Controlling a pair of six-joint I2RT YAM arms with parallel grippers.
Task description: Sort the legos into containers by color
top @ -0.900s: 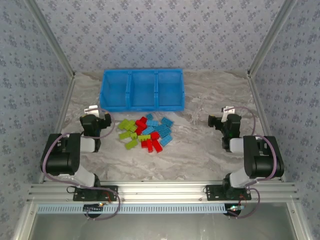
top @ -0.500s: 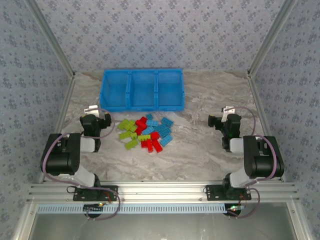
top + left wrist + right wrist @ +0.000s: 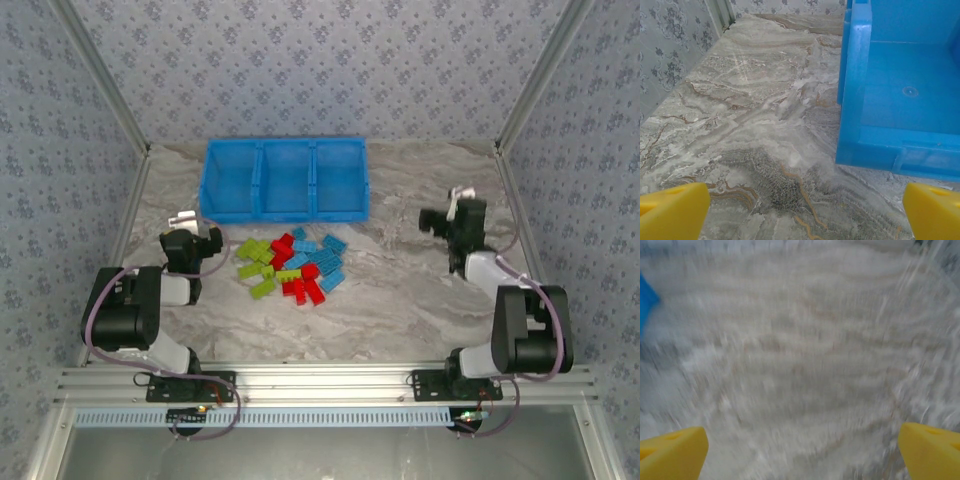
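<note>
Right end effector (image 3: pixel 452 216) advanced; legos (image 3: pixel 290 265) untouched

Since the earlier frame the right end effector had moved farther from its base, jaws wide, holding nothing. The left end effector (image 3: pixel 192 232) was unchanged, jaws wide, holding nothing. The legos stayed heaped on the surface (image 3: pixel 400 290) just before the blue containers (image 3: pixel 285 185)

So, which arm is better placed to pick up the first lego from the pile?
Left, probably. The open left gripper sits close beside the legos; the open right gripper is much farther off across the table.
</note>
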